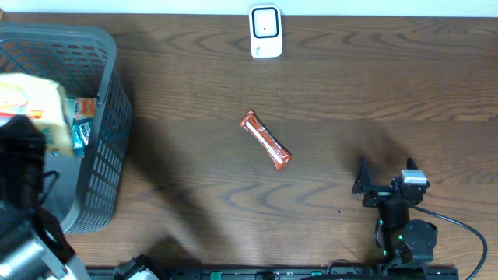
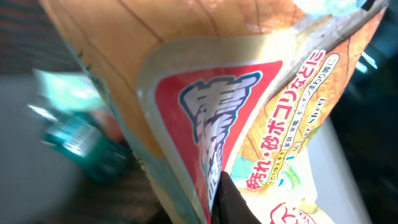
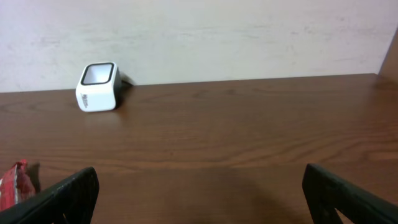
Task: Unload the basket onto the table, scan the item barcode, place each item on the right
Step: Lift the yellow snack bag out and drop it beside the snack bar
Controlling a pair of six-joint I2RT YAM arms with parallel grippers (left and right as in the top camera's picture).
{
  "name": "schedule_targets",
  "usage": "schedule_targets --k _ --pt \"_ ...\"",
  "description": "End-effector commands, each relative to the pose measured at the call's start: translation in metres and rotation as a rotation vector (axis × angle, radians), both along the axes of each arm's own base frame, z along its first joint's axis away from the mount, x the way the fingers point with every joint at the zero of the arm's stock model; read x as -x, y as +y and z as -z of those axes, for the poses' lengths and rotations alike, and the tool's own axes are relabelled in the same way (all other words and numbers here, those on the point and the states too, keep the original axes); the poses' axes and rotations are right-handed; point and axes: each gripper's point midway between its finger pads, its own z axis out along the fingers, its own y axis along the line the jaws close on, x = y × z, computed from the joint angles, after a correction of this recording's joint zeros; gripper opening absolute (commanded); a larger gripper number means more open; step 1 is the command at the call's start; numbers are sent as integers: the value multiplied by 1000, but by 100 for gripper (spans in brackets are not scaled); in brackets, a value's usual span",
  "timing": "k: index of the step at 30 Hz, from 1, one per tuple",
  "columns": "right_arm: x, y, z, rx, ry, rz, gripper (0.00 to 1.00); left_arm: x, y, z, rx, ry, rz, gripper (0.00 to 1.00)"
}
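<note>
table [image 1: 327,85]: brown wood grain, carrying a white scanner [image 1: 265,31] at the far edge, window facing up.
basket [image 1: 101,155]: grey mesh, far left of the scanner and nearer the robot; a teal pack [image 1: 82,134] and other blurred packs inside.
packet [image 1: 35,109]: yellow-orange, lifted above the basket's left part, so well left of the scanner and toward the robot.
left gripper [image 2: 224,196]: clamped narrow on the packet, one dark finger showing against the film.
right gripper [image 1: 385,183]: spread wide, holding nothing, right of the scanner and toward the robot.
snack bar [image 1: 265,141]: red wrapper, straight in front of the scanner, long axis slanting from far-left to near-right.
key relation: scanner lying right of and beyond the held packet; right gripper nearer the scanner but empty, so probably a carry by the left arm.
packet axis: cannot tell from the overhead view.
writing: 汚れ・砂ボコリなどに in red along the packet's edge; large blue-outlined characters on a red panel, not readable (too close and slanted).
barcode: none showing.
</note>
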Motion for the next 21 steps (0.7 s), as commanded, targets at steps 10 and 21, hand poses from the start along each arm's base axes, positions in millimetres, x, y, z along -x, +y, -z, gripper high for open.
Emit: schedule_targets --k 10,21 --pt "0 -4 0 12 0 17 99 -68 -183 23 -37 66 670 8" --pt "0 -4 0 12 0 17 99 -136 -381 136 -110 187 1040 7"
